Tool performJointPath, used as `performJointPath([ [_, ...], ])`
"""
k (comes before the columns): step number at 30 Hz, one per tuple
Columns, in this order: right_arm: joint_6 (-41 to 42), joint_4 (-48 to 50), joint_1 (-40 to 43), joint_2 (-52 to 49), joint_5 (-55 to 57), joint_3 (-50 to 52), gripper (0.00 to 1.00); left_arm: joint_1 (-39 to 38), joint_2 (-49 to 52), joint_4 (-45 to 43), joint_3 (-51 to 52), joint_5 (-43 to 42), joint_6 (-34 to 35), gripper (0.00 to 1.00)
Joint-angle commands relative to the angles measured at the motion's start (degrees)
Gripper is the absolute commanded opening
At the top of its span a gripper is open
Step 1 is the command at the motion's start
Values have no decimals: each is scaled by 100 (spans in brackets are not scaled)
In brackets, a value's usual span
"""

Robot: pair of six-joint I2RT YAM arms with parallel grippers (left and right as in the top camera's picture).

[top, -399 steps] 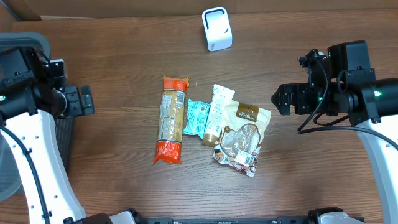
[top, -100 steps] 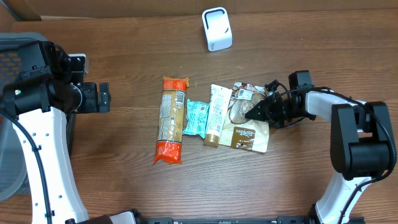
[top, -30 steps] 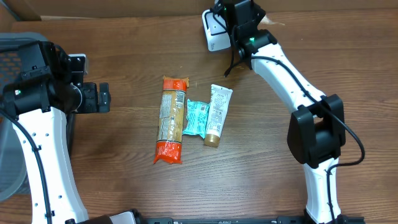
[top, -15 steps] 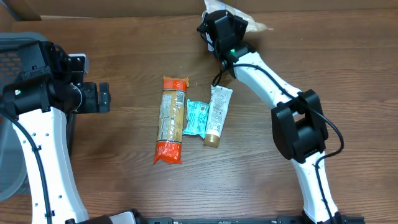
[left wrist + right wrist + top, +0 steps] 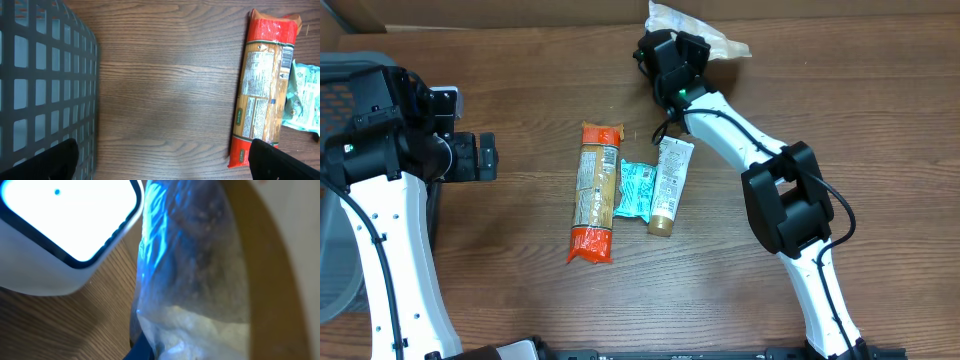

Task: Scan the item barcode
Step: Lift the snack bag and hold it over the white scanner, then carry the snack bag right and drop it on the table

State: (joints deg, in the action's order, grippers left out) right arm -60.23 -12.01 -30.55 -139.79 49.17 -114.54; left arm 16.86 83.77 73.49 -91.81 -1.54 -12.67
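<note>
My right gripper [image 5: 667, 42] is shut on a clear snack bag [image 5: 698, 24] and holds it up at the table's far edge. In the right wrist view the bag [image 5: 200, 275] fills the frame, lit blue, right beside the white scanner [image 5: 60, 225] with its bright face. From overhead the right arm hides the scanner. No barcode can be made out. My left gripper [image 5: 485, 157] hangs open over bare wood at the left, its fingertips [image 5: 60, 160] wide apart and nothing between them.
An orange pasta pack [image 5: 596, 190], a teal packet [image 5: 638, 189] and a white tube [image 5: 668, 180] lie side by side mid-table. A grey mesh basket [image 5: 40, 75] stands at the left edge, next to my left gripper.
The right arm has swung the snack bag a little left over the scanner, which it now covers from overhead. The left arm has not moved.
</note>
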Motion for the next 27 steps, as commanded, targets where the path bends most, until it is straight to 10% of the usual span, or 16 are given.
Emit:
performJointPath([
  [1,-179,66,-131,-57,184,-83,4,-13,-85,-7,-17,-87,-151,99],
  [27,-470,334,-581,1073,1751,-83,4,-11,-85,-4,-17,-87,-151,100],
])
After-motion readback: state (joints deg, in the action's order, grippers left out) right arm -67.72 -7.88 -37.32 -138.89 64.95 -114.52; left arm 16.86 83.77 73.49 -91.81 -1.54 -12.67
